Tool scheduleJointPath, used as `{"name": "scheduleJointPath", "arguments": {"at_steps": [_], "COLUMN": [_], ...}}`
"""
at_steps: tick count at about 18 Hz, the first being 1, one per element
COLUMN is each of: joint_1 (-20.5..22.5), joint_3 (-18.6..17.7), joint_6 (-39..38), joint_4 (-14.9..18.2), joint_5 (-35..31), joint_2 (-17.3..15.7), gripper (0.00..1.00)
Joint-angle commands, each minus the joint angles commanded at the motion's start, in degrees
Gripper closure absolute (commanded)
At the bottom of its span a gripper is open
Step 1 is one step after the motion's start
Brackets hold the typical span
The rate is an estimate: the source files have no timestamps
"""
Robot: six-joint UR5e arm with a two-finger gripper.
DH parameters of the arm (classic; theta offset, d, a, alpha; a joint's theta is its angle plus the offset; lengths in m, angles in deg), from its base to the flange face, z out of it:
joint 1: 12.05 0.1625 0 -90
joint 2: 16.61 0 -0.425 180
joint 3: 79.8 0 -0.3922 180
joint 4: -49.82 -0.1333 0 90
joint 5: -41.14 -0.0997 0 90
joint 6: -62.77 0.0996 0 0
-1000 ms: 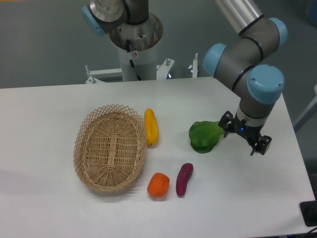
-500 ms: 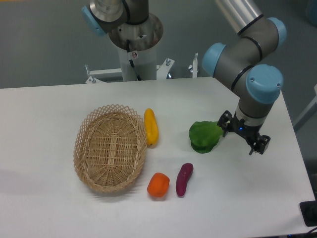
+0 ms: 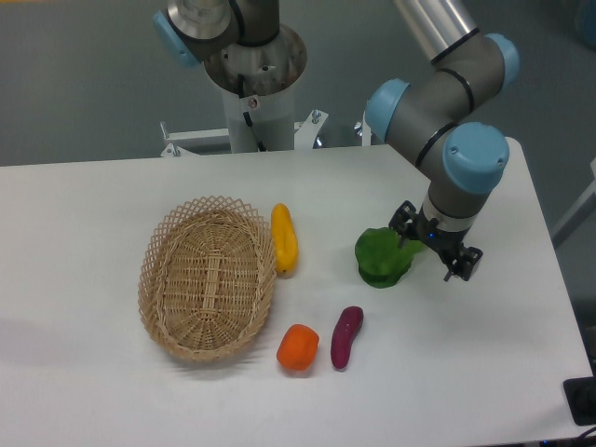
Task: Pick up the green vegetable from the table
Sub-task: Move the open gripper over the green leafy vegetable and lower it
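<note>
Claw (image 3: 421, 250) over green vegetable's (image 3: 380, 258) right edge

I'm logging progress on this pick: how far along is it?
Done: the pincer has moved left up to the green vegetable. In hand: lining up over its right edge; whether it grips is unclear. Left: closing and lifting it off the table, where it rests.
</note>
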Motion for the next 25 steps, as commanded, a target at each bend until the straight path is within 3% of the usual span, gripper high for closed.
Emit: {"name": "scheduleJointPath", "arguments": {"at_steps": [4, 9, 20, 25], "joint_1": [0.2, 0.6, 3.7, 3.8], "joint_3": [-1.1, -5.0, -8.8, -11.3], "joint_6": [0.9, 5.7, 12.1, 11.9], "joint_4": [-0.3, -4.5, -5.1, -11.9], "joint_5": [-0.1, -0.4, -0.8, -0.8], "joint_2": [0.1, -0.2, -2.5, -1.8], "gripper": [0.00, 0.00, 0.00, 0.00]}}
